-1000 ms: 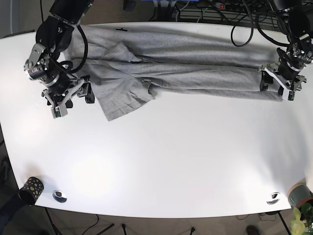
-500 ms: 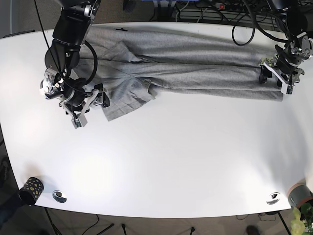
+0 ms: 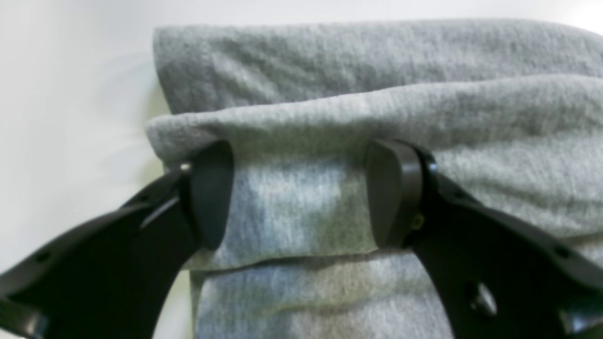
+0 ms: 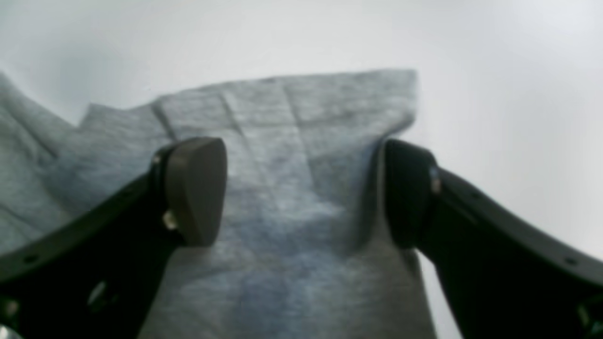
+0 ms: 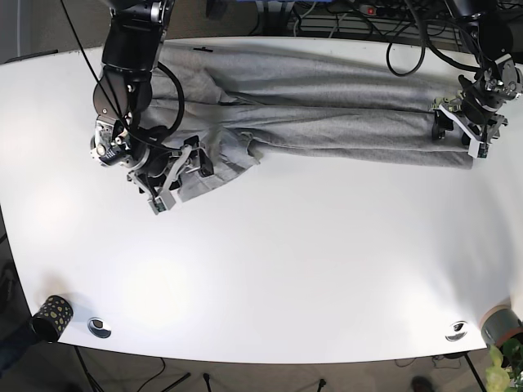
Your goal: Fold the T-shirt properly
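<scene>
Right gripper (image 5: 181, 174) sits at base view's left w/ jaws apart, straddling the loose sleeve flap (image 4: 301, 155), nothing pinched. T-shirt (image 5: 327, 114) lies stretched along the far side of the white table (image 5: 310, 261), partly folded lengthwise. Grey knit looks soft, light, limp; prob sags and slides on the slick top, so grab at hems/corners thru all layers. Left gripper (image 3: 299, 197), at right end, part open over the doubled edge (image 3: 330, 122), not clamped.
</scene>
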